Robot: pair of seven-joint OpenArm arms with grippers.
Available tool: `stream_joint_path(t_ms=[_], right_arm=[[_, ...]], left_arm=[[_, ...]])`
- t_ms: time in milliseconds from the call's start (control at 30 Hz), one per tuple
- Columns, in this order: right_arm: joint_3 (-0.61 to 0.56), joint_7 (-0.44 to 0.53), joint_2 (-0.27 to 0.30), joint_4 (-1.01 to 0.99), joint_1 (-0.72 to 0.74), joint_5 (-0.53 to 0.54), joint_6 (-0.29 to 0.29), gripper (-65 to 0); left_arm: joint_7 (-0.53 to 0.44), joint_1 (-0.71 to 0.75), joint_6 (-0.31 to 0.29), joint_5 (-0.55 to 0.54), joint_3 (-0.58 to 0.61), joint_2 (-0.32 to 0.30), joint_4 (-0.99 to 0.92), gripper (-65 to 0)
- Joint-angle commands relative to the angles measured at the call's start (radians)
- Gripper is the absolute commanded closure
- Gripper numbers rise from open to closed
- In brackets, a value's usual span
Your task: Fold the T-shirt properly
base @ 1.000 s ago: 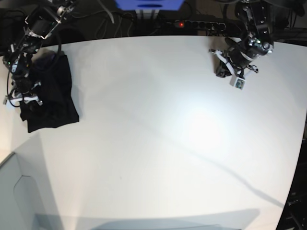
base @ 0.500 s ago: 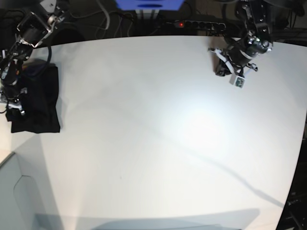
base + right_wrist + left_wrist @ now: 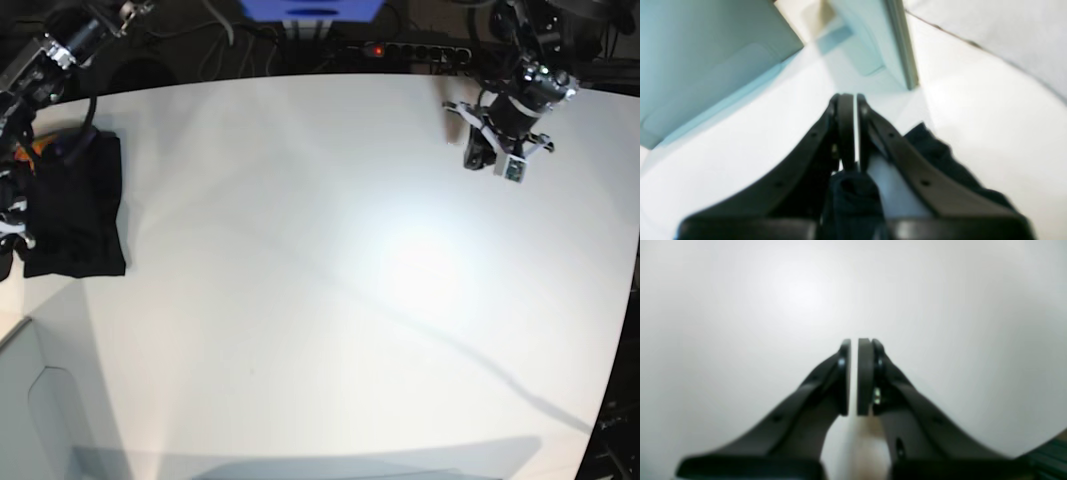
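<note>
Two arms, both fingers closed. Right gripper [image 3: 855, 133] empty, raised above black cloth of the T-shirt [image 3: 75, 205], a folded bundle now dragged to the worktop [image 3: 330, 300] edge at 9 o'clock; fold looks finished. Left gripper [image 3: 854, 376] empty, shifted at 1 o'clock.

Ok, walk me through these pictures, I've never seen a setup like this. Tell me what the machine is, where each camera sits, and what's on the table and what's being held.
It is a robot with two arms working over a white table. One picture looks down from above; the other two come from cameras on each wrist, looking along that arm's tool. The black folded T-shirt lies at the table's left edge in the overhead view. The right tool sits there, shut, with black cloth on the table below its fingers, and it holds nothing. The left tool is at the far right corner, shut on nothing, only bare table ahead. A power strip lies behind the table.
</note>
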Motion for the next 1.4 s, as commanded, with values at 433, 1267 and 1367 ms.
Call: stream_joint_path(t_ms=[433, 1267, 1367], right_arm=[[0.130, 0.151, -0.027, 0.154, -0.492, 0.000, 0.071, 0.0], [-0.276, 1.116, 0.093, -1.523, -0.443, -0.535, 0.114, 0.0], [-0.421, 1.160, 0.111, -1.699, -0.344, -0.537, 0.114, 0.0]], left_arm=[[-0.866, 0.236, 0.000, -0.013, -0.237, 0.191, 0.068, -3.9], [-2.004, 0.055, 0.012, 0.178, -0.143, -0.013, -1.534, -3.9], [-1.991, 0.000, 0.012, 0.201, -0.053, -0.027, -1.632, -3.9]])
